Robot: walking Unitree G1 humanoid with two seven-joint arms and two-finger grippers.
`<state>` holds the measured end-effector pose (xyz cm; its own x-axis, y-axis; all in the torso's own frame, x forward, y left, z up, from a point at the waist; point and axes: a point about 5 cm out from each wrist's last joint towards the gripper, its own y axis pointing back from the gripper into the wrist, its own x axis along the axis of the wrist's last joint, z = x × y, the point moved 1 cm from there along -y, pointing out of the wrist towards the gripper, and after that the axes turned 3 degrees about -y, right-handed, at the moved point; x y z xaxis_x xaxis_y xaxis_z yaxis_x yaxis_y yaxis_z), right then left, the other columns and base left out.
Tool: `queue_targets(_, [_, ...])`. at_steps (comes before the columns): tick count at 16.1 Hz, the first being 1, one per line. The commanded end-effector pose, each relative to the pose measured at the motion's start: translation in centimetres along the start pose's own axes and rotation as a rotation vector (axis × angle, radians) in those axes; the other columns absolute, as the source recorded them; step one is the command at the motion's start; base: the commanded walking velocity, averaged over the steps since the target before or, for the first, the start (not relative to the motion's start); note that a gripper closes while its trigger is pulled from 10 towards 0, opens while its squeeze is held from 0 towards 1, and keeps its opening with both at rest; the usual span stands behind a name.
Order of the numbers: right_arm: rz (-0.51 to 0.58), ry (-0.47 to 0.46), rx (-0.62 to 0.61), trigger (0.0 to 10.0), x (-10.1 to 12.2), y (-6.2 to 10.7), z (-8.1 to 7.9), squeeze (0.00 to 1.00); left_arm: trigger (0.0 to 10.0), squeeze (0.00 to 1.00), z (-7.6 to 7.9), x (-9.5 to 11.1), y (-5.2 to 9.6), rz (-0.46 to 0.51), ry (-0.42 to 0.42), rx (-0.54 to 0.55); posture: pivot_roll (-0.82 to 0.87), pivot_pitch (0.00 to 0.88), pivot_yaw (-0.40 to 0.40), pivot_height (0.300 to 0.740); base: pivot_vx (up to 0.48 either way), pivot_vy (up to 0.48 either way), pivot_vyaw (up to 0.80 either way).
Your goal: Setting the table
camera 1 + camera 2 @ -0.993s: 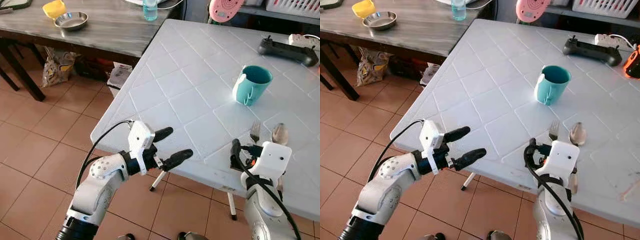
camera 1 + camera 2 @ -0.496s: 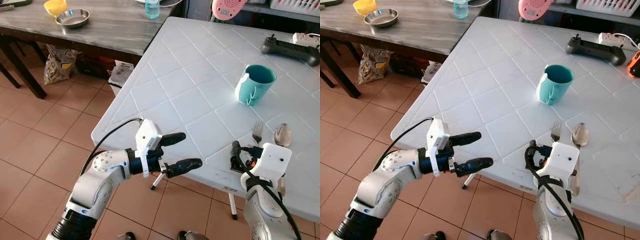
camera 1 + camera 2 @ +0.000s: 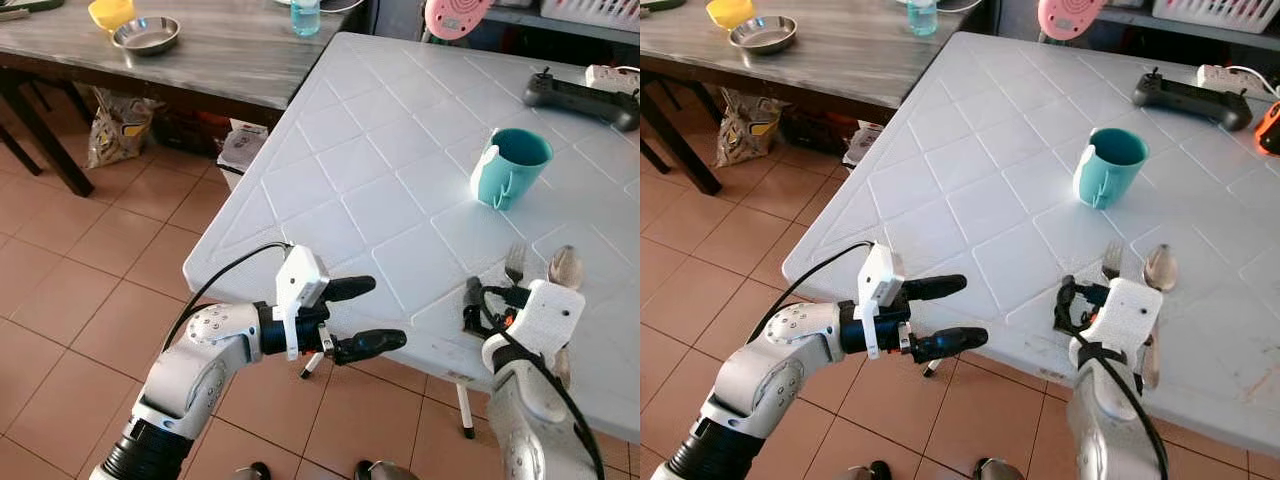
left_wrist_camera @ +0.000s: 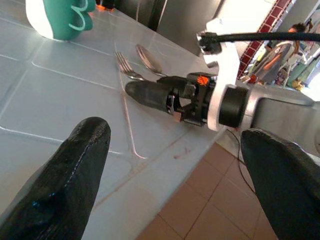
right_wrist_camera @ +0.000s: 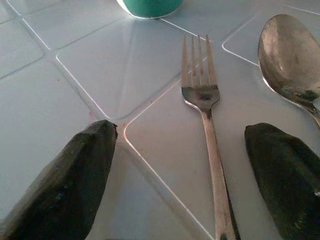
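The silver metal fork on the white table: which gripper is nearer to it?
Right. The right gripper is open directly over the silver metal fork, fingers either side of its handle. The left gripper hovers open off the white table edge, well aside.

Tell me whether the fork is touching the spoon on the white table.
Apart. The right wrist view shows the fork and the spoon lying side by side, with a strip of bare white table plainly between the tines and the bowl.

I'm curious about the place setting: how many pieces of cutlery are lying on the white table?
2. A fork lies between the right claw's open fingers, and a spoon lies beside it. Their handles run under the robot's wrist, which could hide more.
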<state>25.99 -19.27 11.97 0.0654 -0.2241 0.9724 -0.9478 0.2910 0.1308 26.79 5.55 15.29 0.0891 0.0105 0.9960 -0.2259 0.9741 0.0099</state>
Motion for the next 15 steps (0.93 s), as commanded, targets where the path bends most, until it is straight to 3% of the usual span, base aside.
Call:
queue_targets(1, [-0.076,0.003,-0.008,0.0,-1.2,-0.2,0.4,0.0,10.0,0.0,0.2,0.5,0.0,-0.009,-0.023,-0.029,0.01,0.213,0.008,0.74,0.0,0.0,0.0])
queue_targets(11, [-0.21,0.002,-0.004,0.0,-3.3,1.1,-0.9,0.0,10.0,0.0,0.3,1.0,0.0,-0.02,-0.04,-0.067,0.01,0.205,0.005,0.74,0.0,0.0,0.0])
queue_targets(15, [-0.257,0.014,-0.011,0.0,-3.9,1.2,-0.6,0.0,10.0,0.0,0.0,1.2,-0.1,-0.016,-0.049,-0.06,0.01,0.2,0.007,0.74,0.0,0.0,0.0])
